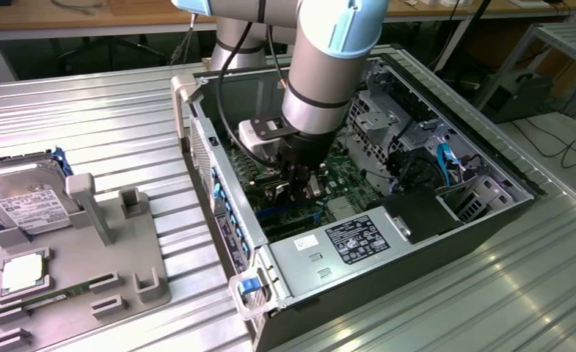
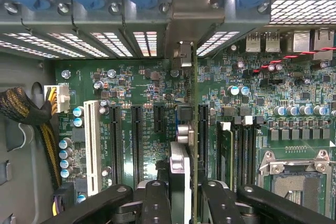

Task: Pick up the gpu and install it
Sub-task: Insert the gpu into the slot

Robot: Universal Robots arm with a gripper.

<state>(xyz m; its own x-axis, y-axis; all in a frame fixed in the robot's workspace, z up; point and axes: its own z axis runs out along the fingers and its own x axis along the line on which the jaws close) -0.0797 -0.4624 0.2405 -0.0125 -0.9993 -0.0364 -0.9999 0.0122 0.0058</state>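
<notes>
Gripper (image 2: 181, 195) is holding the gpu (image 2: 180, 174) edge-on above the motherboard (image 2: 157, 82); installation is underway, and seating is requiring alignment with a slot (image 2: 202, 135).

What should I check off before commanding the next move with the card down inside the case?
1. gpu held edge-on between the gripper fingers: ok.
2. Card's pale bracket up against the rear slot openings: ok.
3. Card edge lined up over a black expansion slot: cannot tell, the card hides what lies beneath it.
4. Memory stick beside the card apart from it: ok.
5. Braided cable bundle away from the card: ok.
6. Arm clear of the computer case walls: ok.
</notes>
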